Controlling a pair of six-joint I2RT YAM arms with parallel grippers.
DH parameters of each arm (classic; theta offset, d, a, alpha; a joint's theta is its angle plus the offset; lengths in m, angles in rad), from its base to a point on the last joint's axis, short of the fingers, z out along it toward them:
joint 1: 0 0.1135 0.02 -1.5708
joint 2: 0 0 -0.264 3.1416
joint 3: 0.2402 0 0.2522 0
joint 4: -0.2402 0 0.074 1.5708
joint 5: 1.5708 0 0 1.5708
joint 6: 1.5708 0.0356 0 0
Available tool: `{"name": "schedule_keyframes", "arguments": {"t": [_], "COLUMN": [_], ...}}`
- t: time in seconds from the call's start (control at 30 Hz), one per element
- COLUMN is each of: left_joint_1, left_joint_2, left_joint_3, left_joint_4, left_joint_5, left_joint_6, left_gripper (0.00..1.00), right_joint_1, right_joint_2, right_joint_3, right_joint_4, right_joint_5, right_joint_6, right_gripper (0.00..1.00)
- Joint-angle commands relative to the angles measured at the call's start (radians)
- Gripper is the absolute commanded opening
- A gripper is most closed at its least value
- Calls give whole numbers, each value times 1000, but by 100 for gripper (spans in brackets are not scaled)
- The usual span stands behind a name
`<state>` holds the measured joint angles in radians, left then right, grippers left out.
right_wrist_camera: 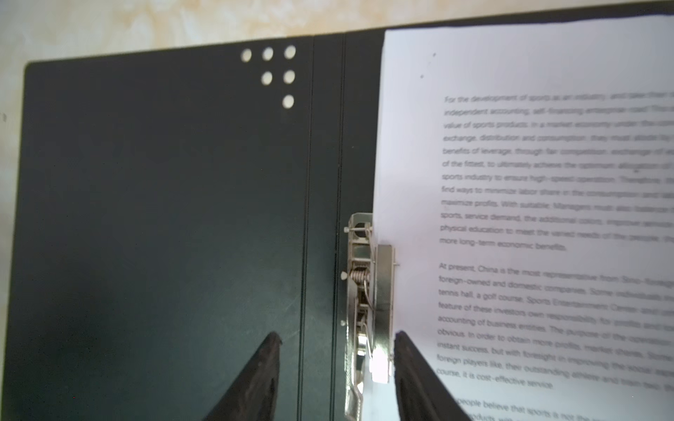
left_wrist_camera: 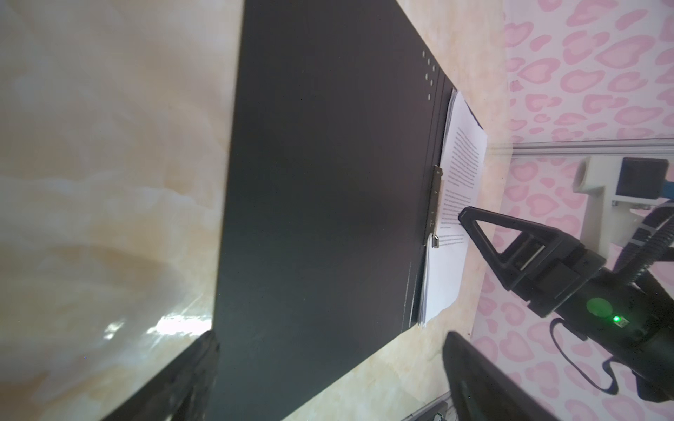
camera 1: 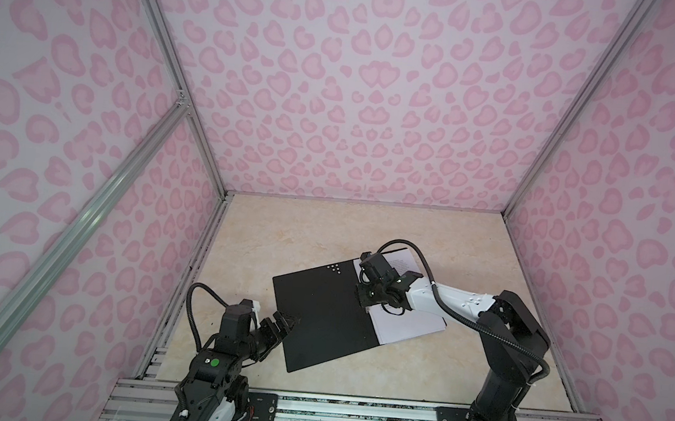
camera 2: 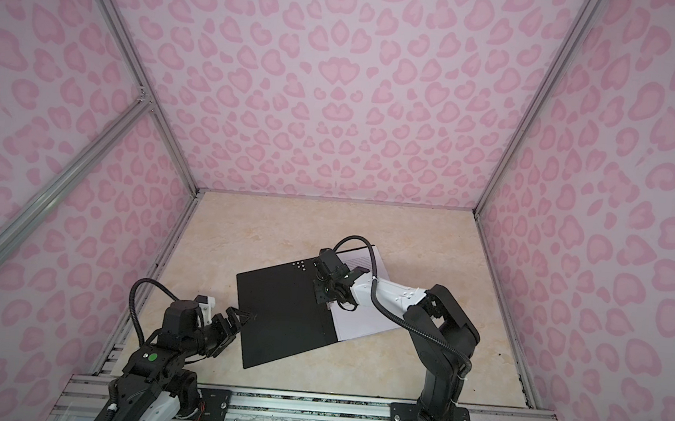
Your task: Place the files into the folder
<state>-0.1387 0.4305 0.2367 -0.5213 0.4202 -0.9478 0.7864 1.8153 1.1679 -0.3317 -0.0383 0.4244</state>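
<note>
The folder [camera 1: 318, 314] [camera 2: 281, 310] lies open on the table, black inside up, with small white dots near its far edge. The files [camera 1: 409, 322] [camera 2: 364, 318] are a white printed stack on its right half. Their spine-side edge sits under the metal clip [right_wrist_camera: 368, 291] [left_wrist_camera: 436, 204]. My right gripper [camera 1: 363, 301] [right_wrist_camera: 337, 337] hangs over the spine, open, with its fingers on either side of the clip. My left gripper [camera 1: 290, 320] [left_wrist_camera: 330, 339] is open at the folder's left edge. That cover [left_wrist_camera: 321, 182] runs between its fingers; I cannot tell if they touch it.
The marbled beige tabletop [camera 1: 304, 233] is walled by pink-patterned panels on three sides. An aluminium rail [camera 1: 352, 408] with both arm bases runs along the near edge. The right arm [camera 1: 501, 326] reaches in over the folder's right side.
</note>
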Motion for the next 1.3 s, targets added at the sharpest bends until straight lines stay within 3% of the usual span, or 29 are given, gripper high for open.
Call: {"name": "schedule_keyframes", "arguments": {"t": [0.0,0.1,0.37,0.6,1.03,1.27], "left_joint_1": [1,1,1,2,1,1], "left_joint_2": [8,13,50,72,110,121], "left_joint_3": [-10,-10,12,8,18,40], "left_joint_4": [46,53,71,89,132,113], "left_joint_5": [10,4,12,11,50,31], "left_joint_6": [-23,-23,-19,-15,-11,4], "left_gripper": [97,97,97,97,97,97], "right_joint_1": [-1,-2,-9,-4,-15,-15], "right_joint_2": [34,55,98,109,168,188], "right_joint_3": [22,30,42,62,94,95], "right_joint_4": [-67,-64,-50,-63,-94,-93], "right_joint_5": [0,-3,-26,-30,-46,-41], "right_joint_6": [-62,-52,-45,-45,-40,-21], "right_gripper": [44,39,36,23,22,16]}}
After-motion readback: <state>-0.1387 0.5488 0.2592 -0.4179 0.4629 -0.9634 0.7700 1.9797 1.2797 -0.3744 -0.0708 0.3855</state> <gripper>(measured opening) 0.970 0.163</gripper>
